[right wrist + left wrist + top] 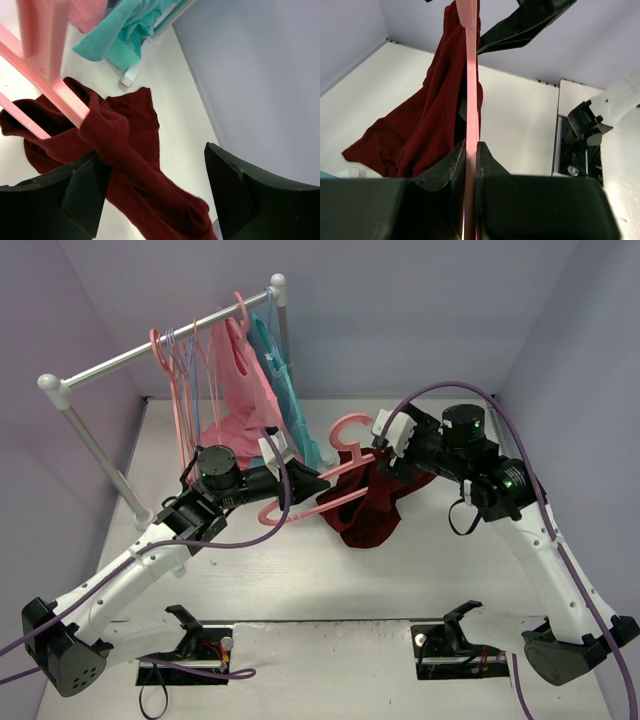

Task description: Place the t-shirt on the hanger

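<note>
Centrally held garment: the t-shirt (372, 510), between the two pincers and mostly below the right one, above the table (300, 570).
T-shirt, appearance: plain dark maroon, soft and crumpled; one bunched fold wraps over an arm of the hanger (300, 509), the rest sags in loose folds.
T-shirt, left wrist view: the cloth (430, 115) hangs beyond the fingertips, to the left of the hanger's bar (471, 75).
T-shirt, right wrist view: the fabric (135, 150) runs from the hanger arm (45, 85) down into the gap between the fingers, close against the left-hand one.
Hanger: salmon pink, thin, tilted; hook just beside the right pincer, lower bar running back past the left pincer.
Left pincer (318, 482): clamped together on the hanger's bar, which runs straight out from its tips (471, 150).
Right pincer (380, 445): fingers set wide apart (152, 155); no squeeze on the cloth is visible.
Rail (160, 345): behind the left pincer; it carries a pink garment (240, 390), a teal garment (285, 400) and spare hangers (185, 410).
</note>
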Available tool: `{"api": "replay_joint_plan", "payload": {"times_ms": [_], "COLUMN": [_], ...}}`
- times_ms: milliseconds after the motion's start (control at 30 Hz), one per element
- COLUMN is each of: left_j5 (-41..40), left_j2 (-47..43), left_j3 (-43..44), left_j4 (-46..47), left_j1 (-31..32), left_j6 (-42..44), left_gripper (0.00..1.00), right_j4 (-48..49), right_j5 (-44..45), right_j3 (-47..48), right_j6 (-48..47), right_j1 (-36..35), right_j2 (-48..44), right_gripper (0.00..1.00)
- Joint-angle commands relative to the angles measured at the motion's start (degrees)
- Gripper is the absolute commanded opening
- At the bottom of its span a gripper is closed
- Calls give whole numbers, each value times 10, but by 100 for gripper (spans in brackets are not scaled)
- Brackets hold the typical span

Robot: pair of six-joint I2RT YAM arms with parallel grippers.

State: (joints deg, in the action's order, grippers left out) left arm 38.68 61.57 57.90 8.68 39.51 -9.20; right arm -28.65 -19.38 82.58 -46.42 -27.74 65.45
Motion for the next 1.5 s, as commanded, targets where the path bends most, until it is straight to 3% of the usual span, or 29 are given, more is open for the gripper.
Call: {"api": "replay_joint_plan", "payload": {"times_ms": [0,167,300,333,433,533,600,900,933,1000,1100,1200,1300,1467], "left_j5": [47,43,39,40,46,55,65,82,82,71,31,-86,-174,-288], "left_j2": [-1,15,18,20,34,48,58,86,89,93,88,73,55,34], "left_j3": [62,110,117,119,131,140,147,163,164,167,172,170,175,198], "left_j4": [2,-87,-106,-111,-121,-119,-118,-76,-73,-76,-86,-87,-86,-86], "left_j1": [-1,-1,-3,-3,-3,-2,-3,-2,-2,-3,-6,-9,-11,-12], "left_j6": [49,123,144,147,152,148,146,124,121,120,122,114,105,54], "left_gripper": [0,0,0,0,0,0,0,0,0,0,28,59,68,69], "right_j4": [29,24,19,18,19,19,20,20,20,20,20,21,20,21], "right_j5": [-17,-42,-67,-75,-91,-92,-94,-120,-119,-114,-75,-39,-14,2], "right_j3": [-7,-14,-19,-21,-22,-22,-22,-11,-9,-8,-11,-11,-8,-13], "right_j6": [-5,14,30,33,41,47,49,56,56,56,52,53,56,50], "right_j1": [-9,-13,-15,-16,-18,-21,-25,-27,-27,-26,-26,-25,-25,-25], "right_j2": [-5,-4,-7,-9,-13,-15,-16,-14,-12,-11,-15,-17,-18,-16], "right_gripper": [66,31,2,0,1,18,23,15,7,2,0,0,0,0]}}
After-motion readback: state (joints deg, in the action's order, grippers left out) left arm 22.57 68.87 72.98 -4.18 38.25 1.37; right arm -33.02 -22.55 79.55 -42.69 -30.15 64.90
